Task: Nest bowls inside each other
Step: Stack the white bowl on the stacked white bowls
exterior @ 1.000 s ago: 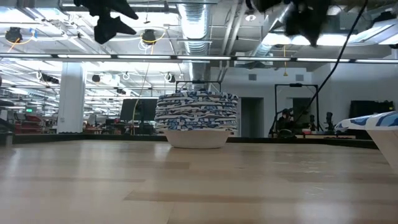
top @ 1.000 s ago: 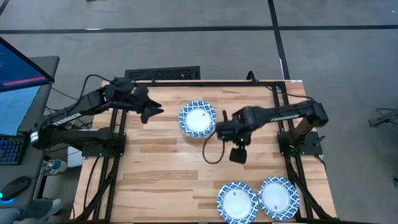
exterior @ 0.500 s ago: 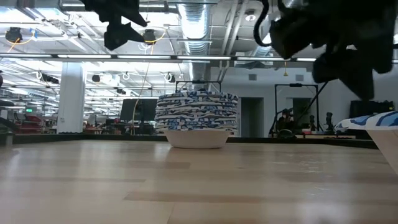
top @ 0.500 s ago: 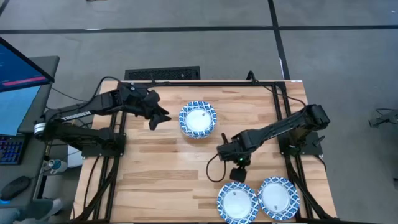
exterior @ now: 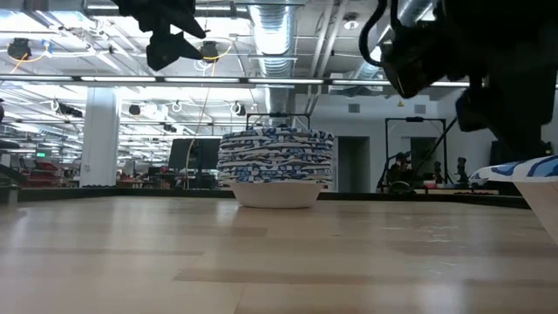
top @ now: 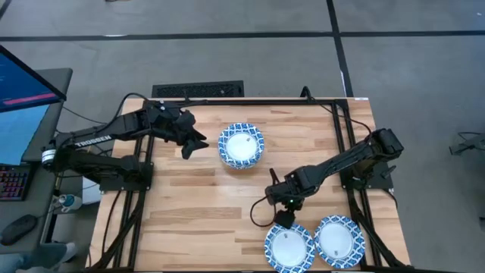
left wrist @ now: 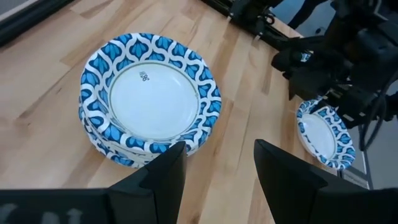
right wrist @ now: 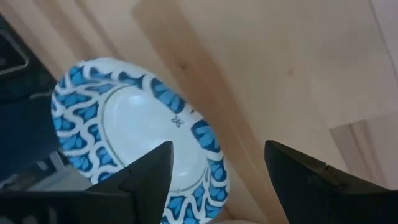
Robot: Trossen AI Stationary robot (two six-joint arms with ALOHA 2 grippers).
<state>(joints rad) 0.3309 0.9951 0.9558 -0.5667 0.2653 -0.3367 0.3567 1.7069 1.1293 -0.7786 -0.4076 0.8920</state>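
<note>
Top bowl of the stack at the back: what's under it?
More nested bowls sit under the top bowl; their patterned rims and the lowest bowl's white underside show. Their insides, and an exact count, are covered.

A wooden table (top: pixel 197 197) of pale butcher-block planks is seen on a grey floor (top: pixel 227 53). A lit monitor (top: pixel 19 83) and a keyboard (top: pixel 11 182) are placed beside its left edge.

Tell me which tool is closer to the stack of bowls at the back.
Left. The left tool hovers just beside the stack of bowls; the right tool is over the near single bowl.
</note>
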